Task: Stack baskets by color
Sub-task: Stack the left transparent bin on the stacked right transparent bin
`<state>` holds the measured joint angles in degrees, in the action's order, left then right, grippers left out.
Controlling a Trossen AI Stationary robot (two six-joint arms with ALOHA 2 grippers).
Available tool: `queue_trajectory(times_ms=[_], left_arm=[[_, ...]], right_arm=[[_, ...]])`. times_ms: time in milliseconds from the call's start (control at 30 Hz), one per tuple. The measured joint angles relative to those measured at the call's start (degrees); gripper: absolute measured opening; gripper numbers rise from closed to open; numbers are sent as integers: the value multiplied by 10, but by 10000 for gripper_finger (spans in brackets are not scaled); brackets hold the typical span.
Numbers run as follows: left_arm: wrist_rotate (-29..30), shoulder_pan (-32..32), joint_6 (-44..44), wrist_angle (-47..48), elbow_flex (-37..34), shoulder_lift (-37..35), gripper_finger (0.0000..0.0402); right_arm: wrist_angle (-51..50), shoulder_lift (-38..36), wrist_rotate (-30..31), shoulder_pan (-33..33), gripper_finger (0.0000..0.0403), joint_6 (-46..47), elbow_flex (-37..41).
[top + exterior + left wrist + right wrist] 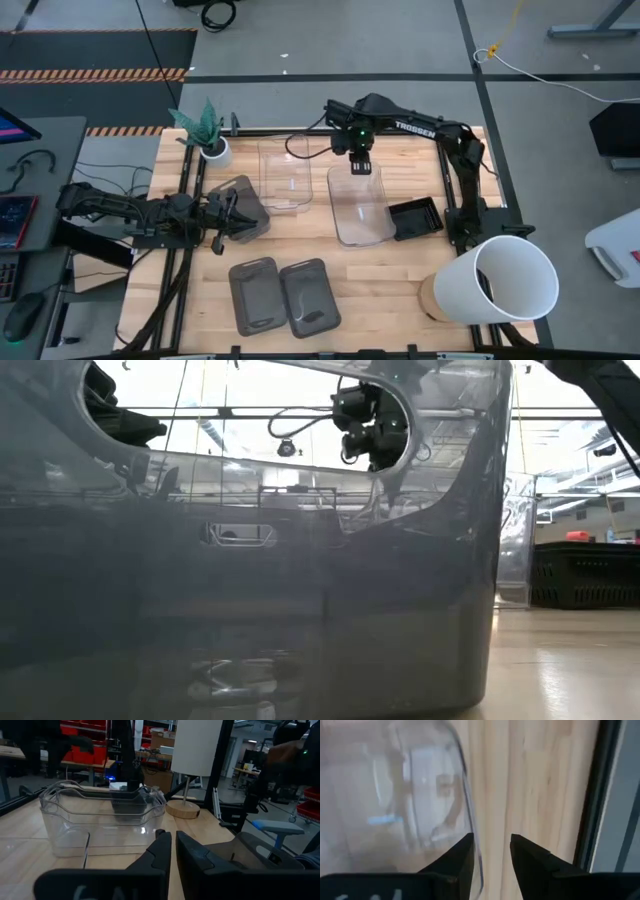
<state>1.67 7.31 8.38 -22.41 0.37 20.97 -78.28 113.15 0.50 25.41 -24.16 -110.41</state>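
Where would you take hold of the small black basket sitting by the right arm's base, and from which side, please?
Probably by one long wall of the black basket, coming straight down from above. It sits open side up and a little askew on the table, so its thin rim is free to pinch. The wall facing the clear basket is right up against it; the other is close to the arm's base.

A light wooden table edged by a black frame is seen from above. On it lie two clear baskets, a black slatted basket, a dark grey basket, two more dark grey baskets side by side, a white plant pot and a white table lamp.
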Motion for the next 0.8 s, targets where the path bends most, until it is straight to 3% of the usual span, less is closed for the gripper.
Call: queue_trajectory(times_ms=[233,467,800], left_arm=[[0,0,0,0,0,0,35],[0,0,0,0,0,0,28],[0,0,0,0,0,0,35]], right_arm=[[111,-16,-7,-34,133,36,0],[234,-16,-108,-84,134,49,21],[413,-16,-27,-177,138,76,114]])
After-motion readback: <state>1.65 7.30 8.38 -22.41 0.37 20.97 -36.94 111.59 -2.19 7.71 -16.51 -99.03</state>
